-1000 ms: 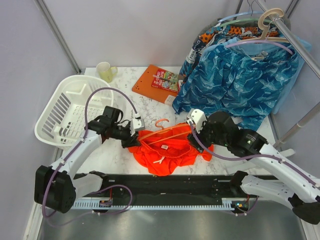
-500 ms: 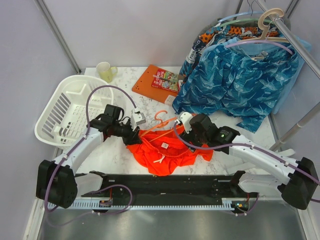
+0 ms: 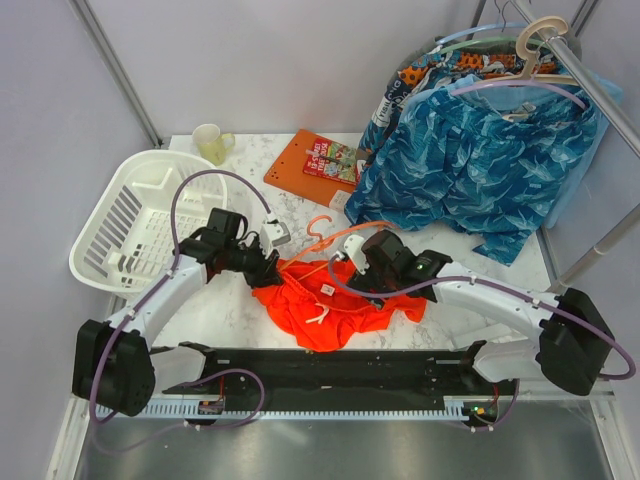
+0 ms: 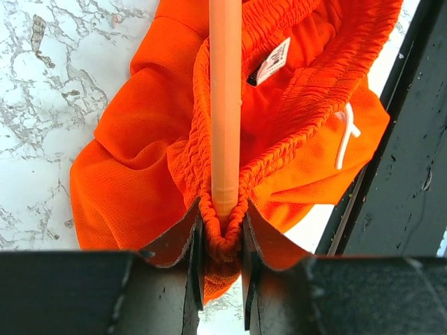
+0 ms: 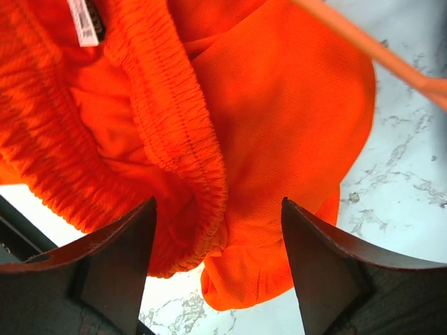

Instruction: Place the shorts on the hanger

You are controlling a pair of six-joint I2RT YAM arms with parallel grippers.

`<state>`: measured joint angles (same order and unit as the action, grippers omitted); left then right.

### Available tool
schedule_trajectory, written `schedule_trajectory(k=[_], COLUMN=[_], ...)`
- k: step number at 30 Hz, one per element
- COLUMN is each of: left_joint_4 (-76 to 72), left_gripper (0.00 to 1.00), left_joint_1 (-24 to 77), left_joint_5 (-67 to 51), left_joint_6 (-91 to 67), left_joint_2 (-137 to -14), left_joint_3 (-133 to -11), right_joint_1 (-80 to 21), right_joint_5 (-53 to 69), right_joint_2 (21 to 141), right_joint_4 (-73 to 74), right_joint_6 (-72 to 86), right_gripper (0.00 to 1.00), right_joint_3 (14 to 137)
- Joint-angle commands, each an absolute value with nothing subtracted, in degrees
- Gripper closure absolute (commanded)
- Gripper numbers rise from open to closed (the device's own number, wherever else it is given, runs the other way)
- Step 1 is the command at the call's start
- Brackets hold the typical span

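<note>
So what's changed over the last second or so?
The right hand came down toward the shorts and hangs open over the waistband. The hanger tipped, its hook rising toward the back. The left hand stayed put, shut on the hanger's end and waistband. Basket, mug and hanging clothes are unchanged.

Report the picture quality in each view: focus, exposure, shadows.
Top external: evenly lit and sharp, with only soft shadows around the shorts. Left wrist: the hanger and the fabric are crisp, while the left tool is a near-black silhouette. Right wrist: the close fabric is slightly soft, and the right tool is dark and blurred.
</note>
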<state>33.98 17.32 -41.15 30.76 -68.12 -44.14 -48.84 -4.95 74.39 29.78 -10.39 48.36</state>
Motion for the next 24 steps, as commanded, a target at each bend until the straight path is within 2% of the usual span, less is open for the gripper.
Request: schedule_trajectory(k=[1,4,6,7,9,10,18,24], left_joint_4=[30.8,31.7,33.9,34.8,37.1,38.7,46.8,56.0], left_gripper=[0.98,0.98,0.98,0.98,0.98,0.98,0.98,0.98], left_joint_1=[16.3,14.9,13.8,13.5,11.9,11.3,2.7,-2.5], left_joint_5=[-41.1,-41.6,-42.4,-42.8,-44.1,-45.3,-51.5,-54.6], left_joint_6=[28.1,28.6,29.7,31.0,32.9,34.2,41.3,55.8], left_joint_2=[-68.6,-68.5,-67.9,-67.7,-66.7,-65.3,-61.0,-61.0], left_joint_3=[-45.7,-46.0,-46.2,-46.7,-47.2,-47.3,-47.6,-49.2], right_joint_1=[-49.5,-49.3,-48.5,-48.0,-46.8,-45.3,-32.1,-22.0], right_joint_5=[-3.4,-6.6,-8.7,-10.1,-11.0,-11.4,-10.6,-4.7], right_joint_2=[76.2,76.4,75.3,75.1,74.4,73.7,66.1,66.6], right_joint_4=[34.0,36.3,36.4,36.6,36.7,36.7,34.7,34.3], right_joint_6=[-14.7,-16.5,-16.3,-16.4,-16.6,-17.0,-20.2,-19.1], right_gripper=[0.24,0.3,0.48,0.63,0.84,1.0,1.0,1.0], right_joint_3=[49.2,49.5,49.8,50.1,50.5,50.5,49.0,50.8])
